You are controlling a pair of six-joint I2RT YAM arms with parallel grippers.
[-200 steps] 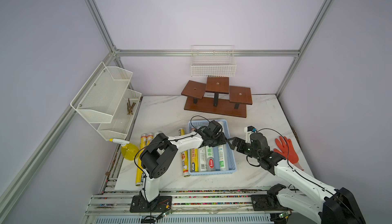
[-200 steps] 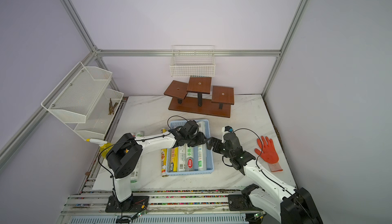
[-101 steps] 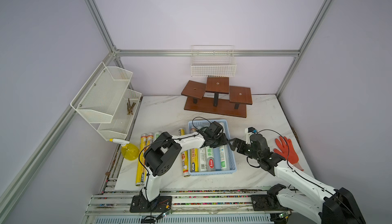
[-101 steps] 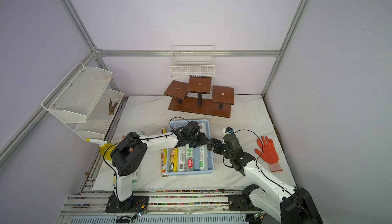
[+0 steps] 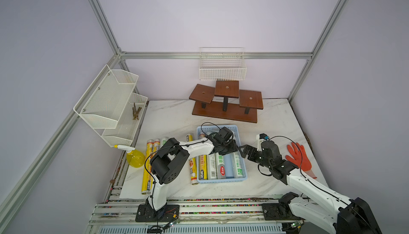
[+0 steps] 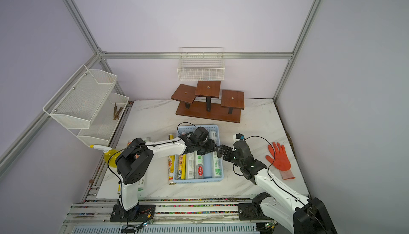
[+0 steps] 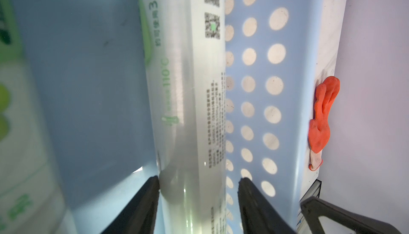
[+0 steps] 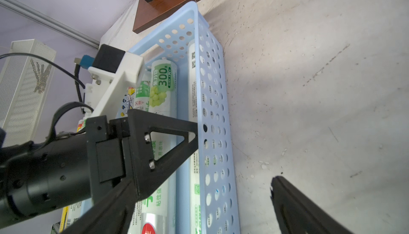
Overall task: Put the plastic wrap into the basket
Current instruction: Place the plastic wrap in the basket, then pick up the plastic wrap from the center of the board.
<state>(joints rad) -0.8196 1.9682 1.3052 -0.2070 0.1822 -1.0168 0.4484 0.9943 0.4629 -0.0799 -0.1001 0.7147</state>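
Inside the basket (image 5: 221, 180), the left tool (image 7: 199, 179) stands loosely open around a plastic wrap roll (image 7: 188, 89) so it can lie flat, and the right tool (image 5: 243, 152) is wide open nearby.

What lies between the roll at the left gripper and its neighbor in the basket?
Only a bare strip of basket floor, clear in the left wrist view and in both top views.

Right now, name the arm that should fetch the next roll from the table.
Left, probably. The rolls outside lie on its side of the basket; the right fingers sit beyond the basket, close by its right rim. The left fingers stand open around a roll already inside.
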